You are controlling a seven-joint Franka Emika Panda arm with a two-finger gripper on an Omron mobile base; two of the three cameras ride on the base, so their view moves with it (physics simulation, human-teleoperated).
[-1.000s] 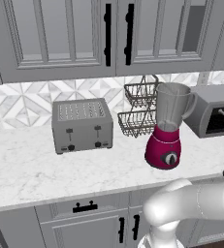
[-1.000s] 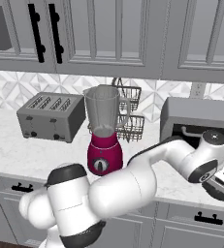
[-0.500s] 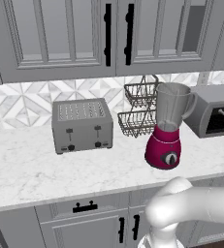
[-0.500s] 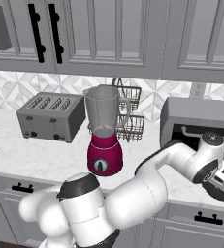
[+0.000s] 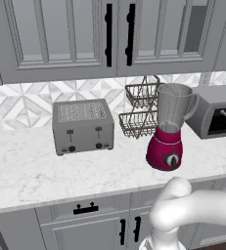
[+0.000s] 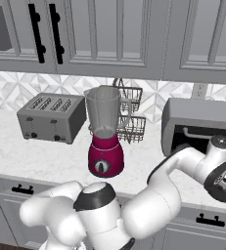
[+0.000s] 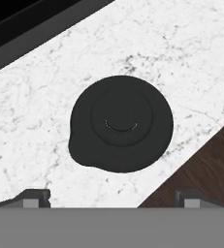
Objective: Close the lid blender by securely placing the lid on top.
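The lid (image 7: 120,123), a round black disc, lies flat on the white marble counter (image 7: 181,43) close to its front edge, straight below my gripper (image 7: 112,198). The gripper is open; its two dark fingertips (image 7: 36,197) stand wide apart on either side of the lid, above it and not touching it. The blender (image 5: 169,129) (image 6: 104,132), with a magenta base and a translucent grey jar, stands uncovered on the counter well to the left of the hand. My arm (image 6: 192,163) stretches from the base toward the right end of the counter.
A grey toaster (image 5: 82,126) sits left of the blender, and a two-tier wire basket (image 5: 140,110) stands behind it. A dark-fronted grey oven box (image 6: 202,124) sits just behind the lid. The counter's front edge (image 7: 200,160) drops off beside the lid.
The hand has drifted slightly right and lower over the counter's right end, the arm's dark cap slipping out of the left base view. Blender, toaster and lid have not moved; the gripper stays open.
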